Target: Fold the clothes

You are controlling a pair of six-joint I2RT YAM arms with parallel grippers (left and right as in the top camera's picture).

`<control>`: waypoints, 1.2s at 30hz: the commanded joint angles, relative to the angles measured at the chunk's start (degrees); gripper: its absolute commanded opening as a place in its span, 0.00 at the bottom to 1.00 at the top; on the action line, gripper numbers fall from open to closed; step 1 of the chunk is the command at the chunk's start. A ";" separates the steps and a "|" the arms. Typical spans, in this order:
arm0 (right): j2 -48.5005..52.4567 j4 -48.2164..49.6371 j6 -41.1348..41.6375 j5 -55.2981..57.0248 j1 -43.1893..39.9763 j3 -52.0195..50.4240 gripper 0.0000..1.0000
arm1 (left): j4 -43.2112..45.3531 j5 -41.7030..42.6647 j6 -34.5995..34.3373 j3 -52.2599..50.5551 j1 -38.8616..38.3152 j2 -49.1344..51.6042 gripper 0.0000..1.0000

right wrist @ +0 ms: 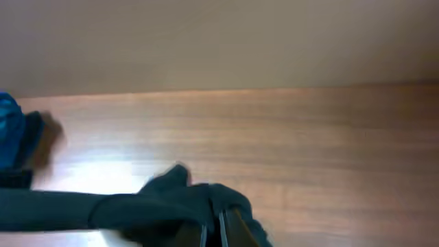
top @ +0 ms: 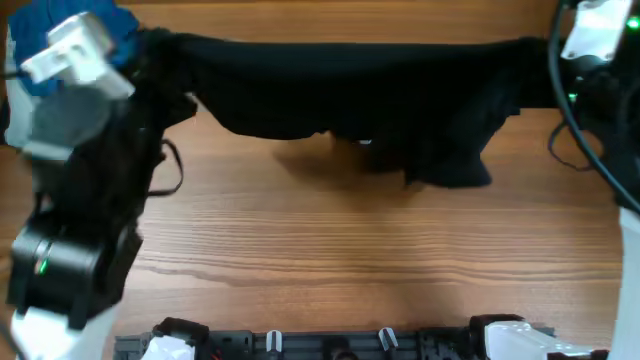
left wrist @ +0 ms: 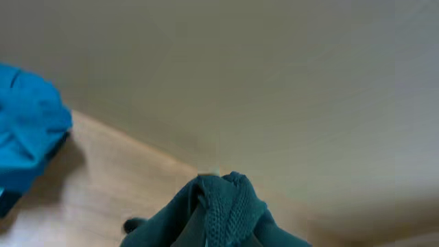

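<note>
The clothes (top: 350, 95), a black soft garment, hang stretched in a long band across the far side of the table, sagging lowest at the middle right with a small white mark (top: 365, 142) at the lower edge. My left gripper (top: 150, 48) is shut on the garment's left end, seen as a bunched knit edge (left wrist: 223, 206) between the jaws of that gripper (left wrist: 219, 237). My right gripper (top: 545, 48) is shut on the right end. In the right wrist view its gripper (right wrist: 214, 234) pinches a dark fold (right wrist: 137, 209), and the cloth runs off to the left.
A bright blue garment (top: 120, 25) lies at the far left corner, also in the left wrist view (left wrist: 27, 137) and at the right wrist view's edge (right wrist: 8, 127). Cables (top: 570, 130) loop at the right. A dark rack (top: 330, 345) lines the front edge of the wooden table (top: 330, 240).
</note>
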 commanded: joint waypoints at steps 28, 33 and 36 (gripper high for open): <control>23.69 -6.36 -5.51 -9.81 -0.74 6.38 0.04 | -2.16 -1.99 1.05 1.44 0.48 11.21 0.04; 25.73 -6.10 -5.60 -9.86 -0.74 6.38 0.04 | -2.16 -1.97 1.05 1.44 0.48 11.39 0.04; 27.56 -5.88 -5.62 -9.86 -0.74 6.36 0.04 | -2.34 -1.95 1.03 1.44 0.48 11.39 0.04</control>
